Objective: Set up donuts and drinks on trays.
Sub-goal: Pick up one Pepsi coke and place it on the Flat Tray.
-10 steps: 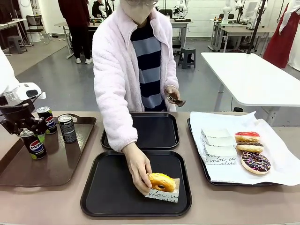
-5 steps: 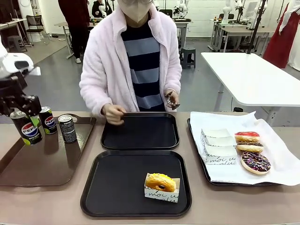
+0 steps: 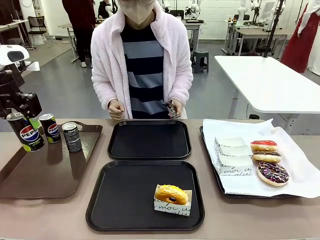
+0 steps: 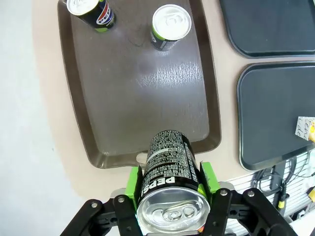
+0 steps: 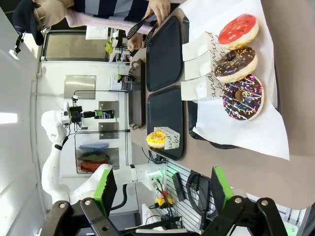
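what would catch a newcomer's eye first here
The left end effector holds a Pepsi can up at the brown tray's left side. A lone yellow donut in its paper holder sits on the near black tray, and three decorated donuts lie on white paper at the right.

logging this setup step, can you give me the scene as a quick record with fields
left pincer: shut on held Pepsi can, in the air near the brown tray's left end
right pincer: open, nothing between its pads
brown tray: second Pepsi can and dark grey can standing at far end
near black tray: yellow donut in paper holder
far black tray: nothing on it
paper-lined tray: red-topped donut, chocolate donut, sprinkled donut
person: holds tongs at far side
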